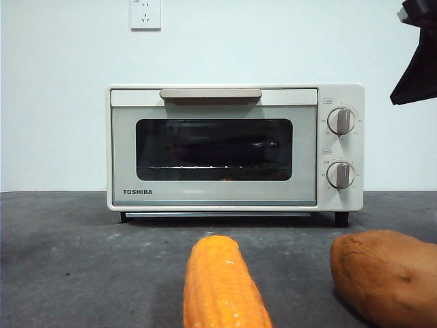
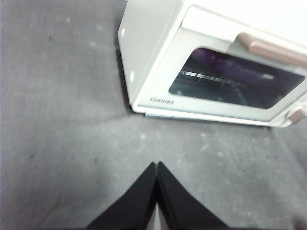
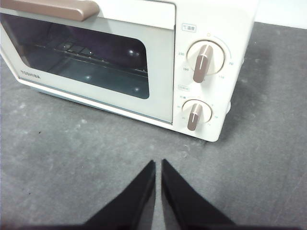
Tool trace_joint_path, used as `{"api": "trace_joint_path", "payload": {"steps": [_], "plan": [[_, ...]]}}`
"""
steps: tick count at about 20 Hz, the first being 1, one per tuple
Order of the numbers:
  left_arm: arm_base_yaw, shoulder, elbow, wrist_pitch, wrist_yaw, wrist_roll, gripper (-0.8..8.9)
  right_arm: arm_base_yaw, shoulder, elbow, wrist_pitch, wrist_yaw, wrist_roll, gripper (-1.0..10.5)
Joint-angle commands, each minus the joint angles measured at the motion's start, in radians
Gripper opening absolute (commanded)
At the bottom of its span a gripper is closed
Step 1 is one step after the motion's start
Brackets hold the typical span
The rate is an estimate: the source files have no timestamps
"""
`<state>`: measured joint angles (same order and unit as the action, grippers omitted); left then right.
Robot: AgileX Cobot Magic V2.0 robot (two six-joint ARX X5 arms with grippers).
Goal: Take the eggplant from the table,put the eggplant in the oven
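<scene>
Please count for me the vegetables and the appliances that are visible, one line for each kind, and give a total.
Eggplant: 1, seen through the window of the oven
Corn cob: 1, on the table
Sweet potato: 1, on the table
Oven: 1, door closed
Total: 4

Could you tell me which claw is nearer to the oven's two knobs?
Right. The right claw hovers over the table in front of the knobs on the oven. The left claw is off the oven's opposite, knobless front corner.
</scene>
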<state>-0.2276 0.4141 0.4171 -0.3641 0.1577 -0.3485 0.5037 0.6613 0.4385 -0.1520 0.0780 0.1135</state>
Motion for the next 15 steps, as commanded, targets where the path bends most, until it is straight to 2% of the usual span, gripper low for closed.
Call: {"api": "trace_joint_path", "payload": {"steps": [1,3,5,9,15], "plan": [[0.002,-0.114,-0.001,0.016,-0.060,0.179,0.06,0.005,0.003,0.006,0.010,0.002,0.017,0.1],[0.027,-0.210,-0.034,0.059,-0.066,0.271,0.06,0.005,0.003,0.006,0.011,0.002,0.017,0.1],[0.072,-0.293,-0.102,0.126,-0.088,0.303,0.06,0.005,0.003,0.006,0.011,0.002,0.017,0.1],[0.163,-0.414,-0.247,0.177,-0.088,0.314,0.06,0.005,0.003,0.006,0.011,0.002,0.017,0.1],[0.196,-0.411,-0.396,0.177,-0.088,0.314,0.06,0.005,0.002,0.006,0.031,0.002,0.017,0.1]]}}
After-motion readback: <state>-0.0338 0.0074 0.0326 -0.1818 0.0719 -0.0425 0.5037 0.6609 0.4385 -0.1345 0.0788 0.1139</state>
